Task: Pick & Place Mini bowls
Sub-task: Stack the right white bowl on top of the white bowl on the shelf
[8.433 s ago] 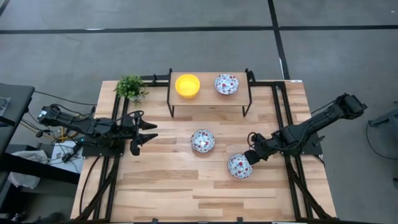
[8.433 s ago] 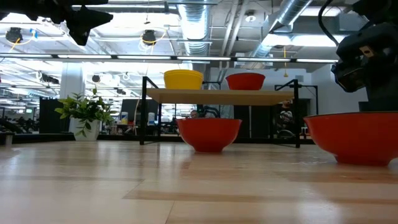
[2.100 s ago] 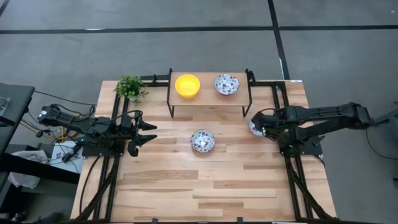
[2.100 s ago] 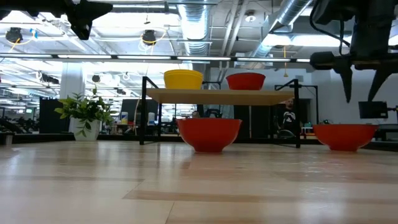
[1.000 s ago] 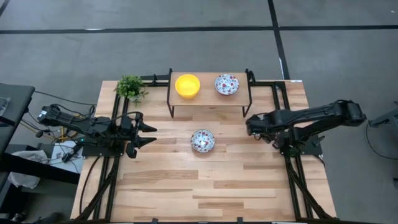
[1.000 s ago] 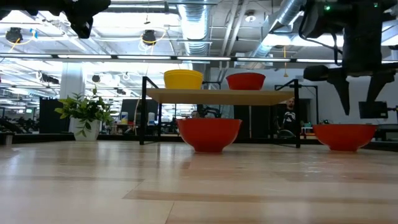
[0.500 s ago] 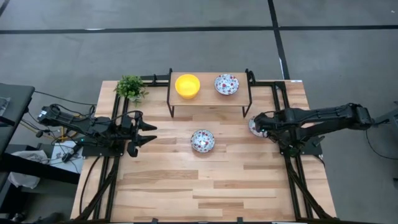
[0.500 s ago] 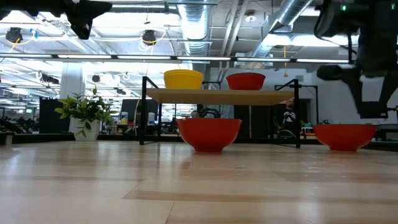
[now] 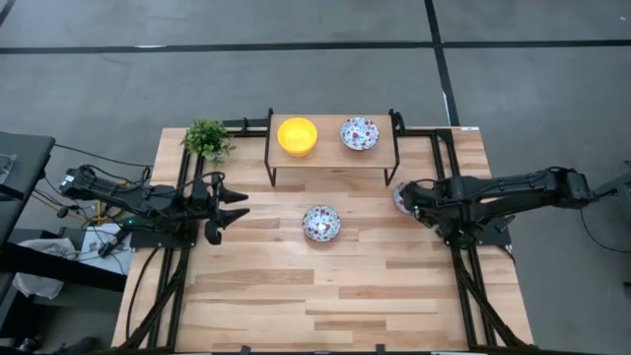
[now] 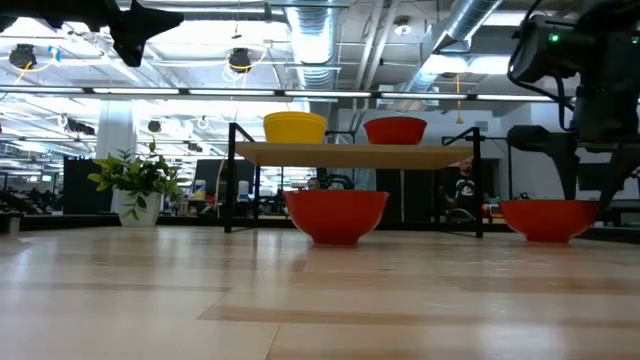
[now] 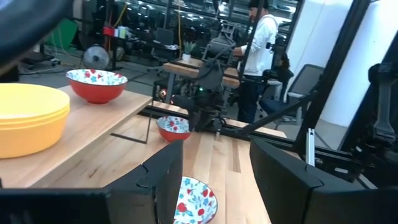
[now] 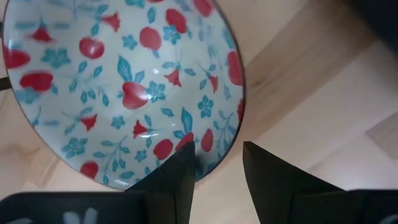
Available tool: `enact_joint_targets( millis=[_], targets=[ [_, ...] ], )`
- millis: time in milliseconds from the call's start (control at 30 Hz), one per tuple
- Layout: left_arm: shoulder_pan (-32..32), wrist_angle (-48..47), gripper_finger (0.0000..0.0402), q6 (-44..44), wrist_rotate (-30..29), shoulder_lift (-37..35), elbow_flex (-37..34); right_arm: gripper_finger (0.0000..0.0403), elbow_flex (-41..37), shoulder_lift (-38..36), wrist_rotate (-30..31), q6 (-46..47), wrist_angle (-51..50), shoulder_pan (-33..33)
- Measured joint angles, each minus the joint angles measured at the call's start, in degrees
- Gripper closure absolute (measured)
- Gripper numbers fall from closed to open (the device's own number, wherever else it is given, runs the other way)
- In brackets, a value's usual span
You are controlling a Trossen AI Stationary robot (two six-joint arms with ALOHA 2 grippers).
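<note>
shelf (image 9: 331, 153): raised wooden shelf on black legs at the table's (image 9: 325, 296) far edge, taken as landmark.
on shelf: a yellow bowl (image 9: 297, 135) toward the plant side, a floral bowl (image 9: 359, 132) beside it, apart.
plant (image 9: 206, 138): just off the shelf's left end, at the table corner.
centre bowl (image 9: 321, 223): floral, on the table in front of the shelf, standing alone.
right bowl (image 9: 402, 197): floral, on the table just off the shelf's right front leg (image 9: 390, 170), near the table's right edge.
right gripper (image 12: 214, 163): straddles the near rim of the right bowl, one finger inside, one outside; jaws parted, not seen pressing the rim.
left gripper (image 9: 233, 211): hangs over the table's left edge, in front of the shelf's left end, fingers spread, holding nothing.
obstructions: the shelf leg stands close behind the right bowl; black rails (image 9: 455, 247) run under the right arm.
open room: the whole front half of the table, in front of the shelf, is bare wood.
change: half a second ago the right gripper stood higher over the right bowl; it now sits lower at the rim. the bowls on the shelf, the centre bowl and the left gripper are unmoved.
</note>
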Motion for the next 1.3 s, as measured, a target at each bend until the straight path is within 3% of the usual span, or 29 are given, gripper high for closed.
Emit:
enact_joint_targets(
  millis=[267, 600, 867, 1067, 1300],
  targets=[
    [0.0, 0.0, 0.0215, 0.0, -1.0, 0.0, 0.0, 0.0298, 0.0, 0.0, 0.1, 0.0, -2.3, 0.2],
    [0.0, 0.0, 0.0215, 0.0, -1.0, 0.0, 0.0, 0.0393, 0.2, 1.3, 1.0, -0.6, -1.8, 0.4],
    [0.0, 0.0, 0.0215, 0.0, -1.0, 0.0, 0.0, 0.0396, 0.1, 0.0, 0.0, -3.7, -0.9, 0.4],
    [0.0, 0.0, 0.0215, 0.0, -0.8, 0.0, 0.0, 0.04, 1.1, -2.1, -3.9, -7.5, -0.9, 1.0],
    [0.0, 0.0, 0.0215, 0.0, 0.5, 0.0, 0.0, 0.0402, 4.7, -2.6, -13.1, -12.6, -5.9, 3.2]
  ],
)
